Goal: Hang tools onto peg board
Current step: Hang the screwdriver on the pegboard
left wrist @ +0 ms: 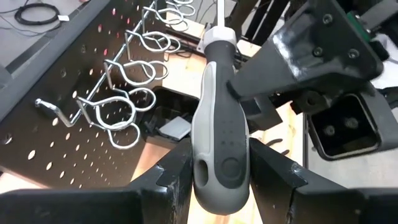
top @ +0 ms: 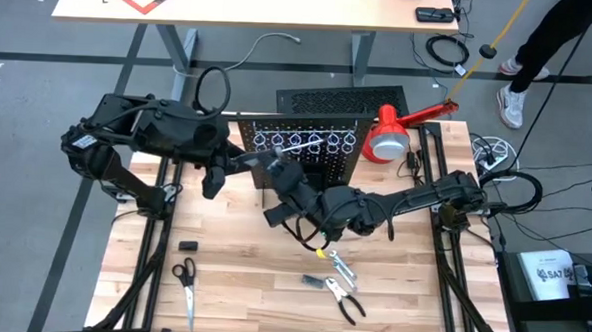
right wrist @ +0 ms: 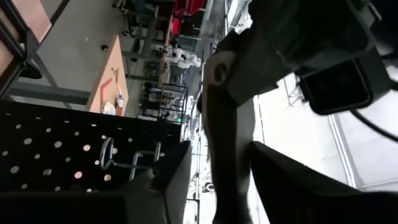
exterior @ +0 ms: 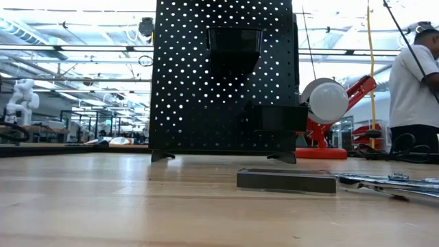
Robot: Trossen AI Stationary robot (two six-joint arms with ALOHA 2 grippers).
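The screwdriver, with a grey and dark handle, hangs in the air in front of the peg board, held between both grippers. Its thin shaft points toward the board's row of silver rings. My left gripper is shut on the handle's thick end. My right gripper comes from the other side and closes around the handle nearer the shaft. Pliers, a wrench and scissors lie flat on the wooden table. My left gripper pinches the butt end of the screwdriver's handle between its two fingers, which point along the handle. The screwdriver is clear of the table and the board. My right gripper has the handle's narrower part near the shaft between its fingers. One finger lies against its side; the handle hides the other. The fingers lie across the handle.
A red desk lamp stands right of the peg board. A flat dark piece and a small black block lie on the table. A person stands beyond the table's far right corner.
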